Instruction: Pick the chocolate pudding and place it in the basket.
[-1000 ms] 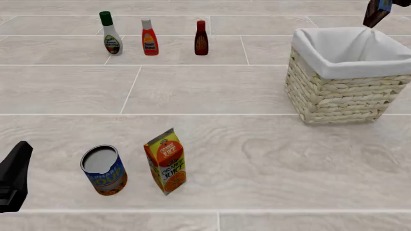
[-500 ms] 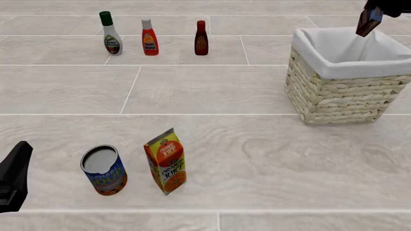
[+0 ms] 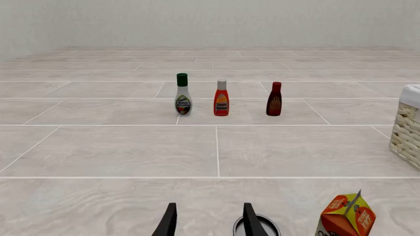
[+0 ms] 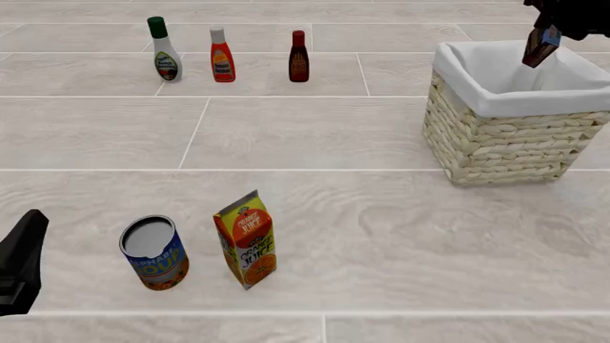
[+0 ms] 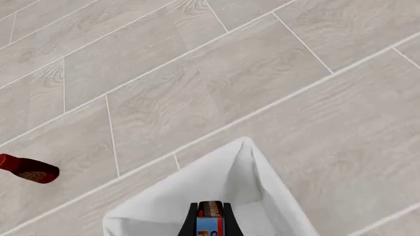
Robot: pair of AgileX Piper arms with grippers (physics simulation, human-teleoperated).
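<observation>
Rough woven pale-straw wicker basket [image 4: 496,146] with smooth matt white cloth lining, glossy printed orange paper juice carton [image 4: 246,239], metal-topped blue soup can [image 4: 153,251], matt wood-grain grey tiled table [image 4: 315,128]

The basket [image 4: 496,139] is pale-straw weave, white-lined. The chocolate pudding [image 4: 541,44] is dark brown, blue-banded. An orange carton [image 4: 246,239] stands on the grey-tiled surface [image 4: 315,136].

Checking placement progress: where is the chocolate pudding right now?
Front view, far right: the chocolate pudding hangs in the right claw above the basket, not yet released.

Open basket [image 4: 496,136] mouth, nothing across it.
</observation>
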